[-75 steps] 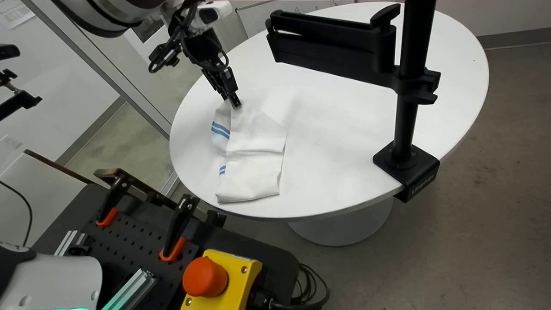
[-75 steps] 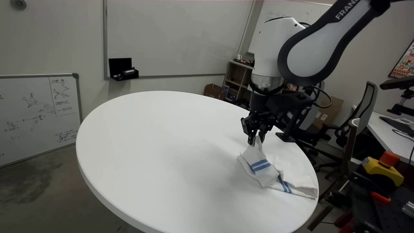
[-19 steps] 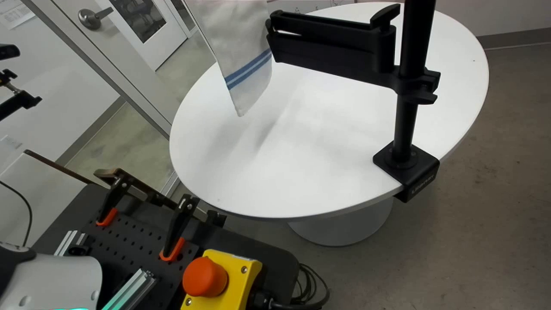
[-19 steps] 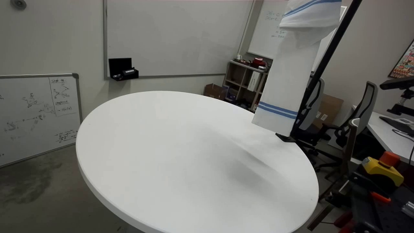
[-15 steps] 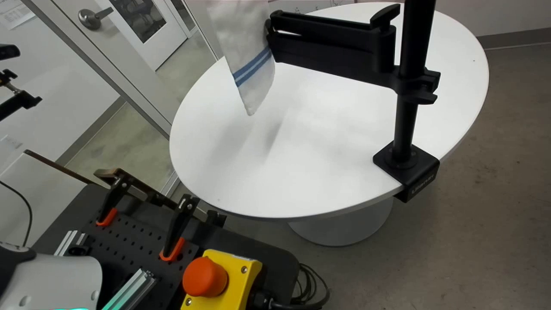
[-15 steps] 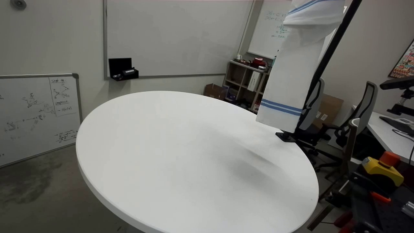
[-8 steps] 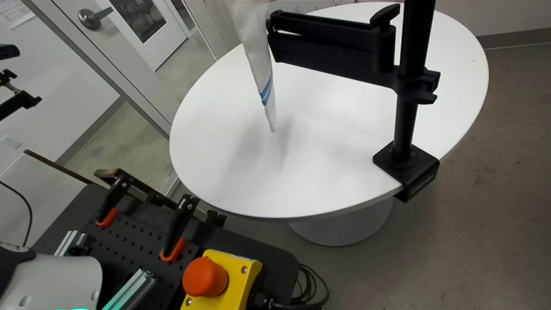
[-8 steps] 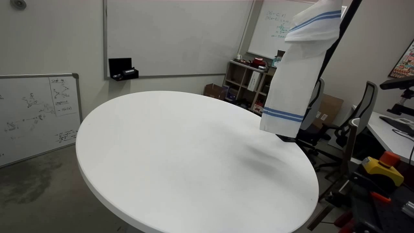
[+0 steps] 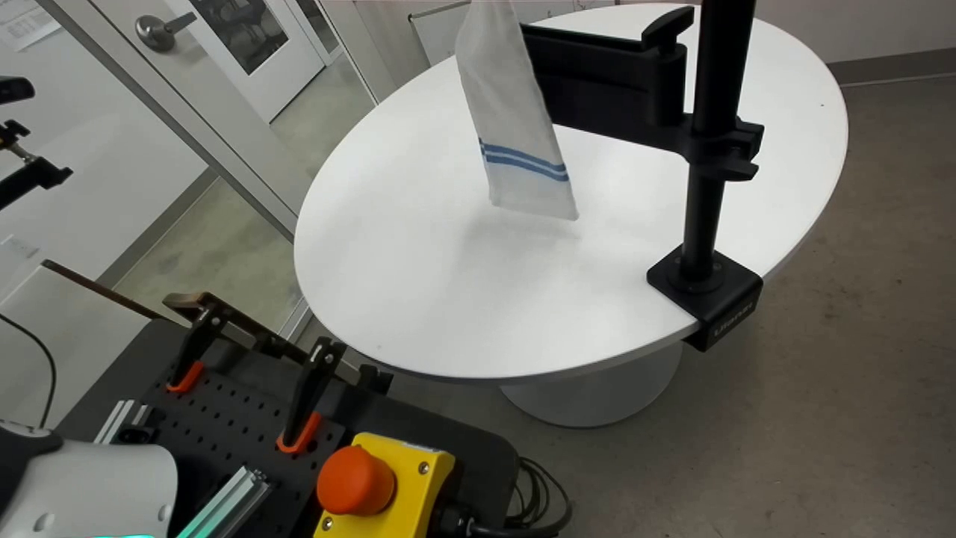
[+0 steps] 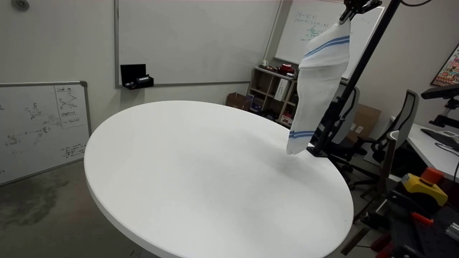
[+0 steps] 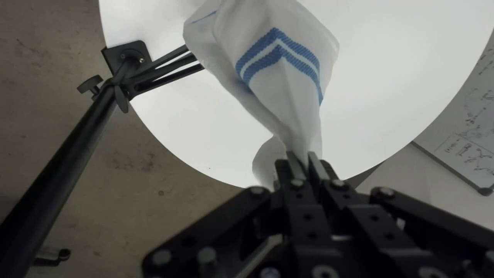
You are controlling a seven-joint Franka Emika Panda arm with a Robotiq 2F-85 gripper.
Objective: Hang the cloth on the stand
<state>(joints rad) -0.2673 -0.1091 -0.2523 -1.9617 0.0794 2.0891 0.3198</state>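
cloth point(image 9: 515, 112) dangling from a pinching hand point(image 11: 301, 156)

the cloth is hanging in the air above the round white worktop point(image 9: 388, 284), its narrow top up at the hand and its lower part dangling over the surface. blue stripes point(image 11: 264, 63) are crossing it near both ends. the hand is pinching the gathered top: in the wrist view its two fingers point(image 11: 295, 166) are pressing on the cloth from either side, and the cloth is fanning out beyond their tips, bending along a ridge.

the stand point(image 9: 706, 149) is rising near the cloth, its base point(image 9: 702, 288) clamping onto the worktop's edge, its black pole point(image 9: 724, 52) running up past the top of both exterior views. its flat bar point(image 9: 605, 90) is reaching sideways from the pole; in an exterior view the cloth is covering the bar's outer end, and in the wrist view the bar is running out of sight beneath the cloth. whether cloth and bar are touching, i cannot tell.

farther out, a black pegboard point(image 9: 231, 403) is lying near the worktop, with two orange-and-black clamps point(image 9: 310, 385) standing at its edge and a yellow box point(image 9: 407, 486) with an orange button point(image 9: 355, 480) sitting beside it. beyond the worktop a whiteboard point(image 10: 197, 39) is hanging on the wall point(image 10: 61, 46), a smaller board point(image 10: 36, 132) is standing below, and a shelf point(image 10: 262, 80) is standing to one side.
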